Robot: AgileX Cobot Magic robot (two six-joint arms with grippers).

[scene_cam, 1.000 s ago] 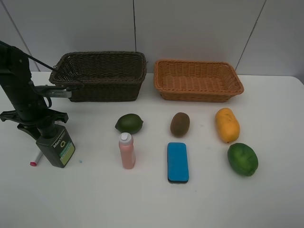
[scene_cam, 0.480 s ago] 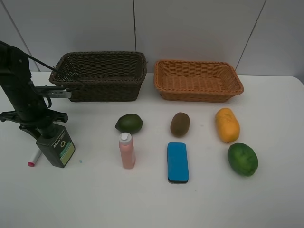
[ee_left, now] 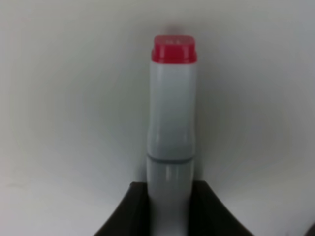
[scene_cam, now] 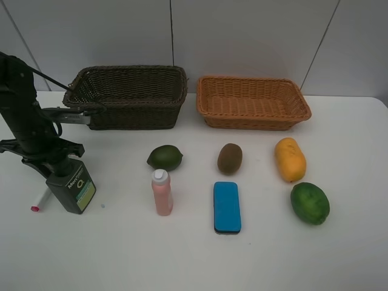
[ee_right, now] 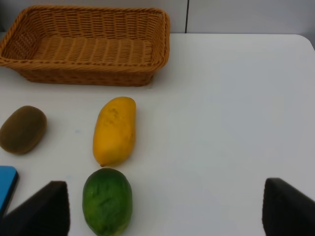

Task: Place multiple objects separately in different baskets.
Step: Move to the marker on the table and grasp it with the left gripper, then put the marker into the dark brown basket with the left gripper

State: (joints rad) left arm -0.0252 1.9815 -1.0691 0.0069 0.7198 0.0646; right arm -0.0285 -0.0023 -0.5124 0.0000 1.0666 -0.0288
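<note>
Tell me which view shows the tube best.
Left wrist: the tube fills the frame, white body and red cap clear, its base held in the left tool. Exterior high shows only its capped end beside the pump bottle. Right wrist misses it.

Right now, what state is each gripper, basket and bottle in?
left gripper, shut on the small tube
right gripper, open, empty
dark basket, looks empty
tan basket, empty
pink bottle, cap on
pump bottle, upright
</note>
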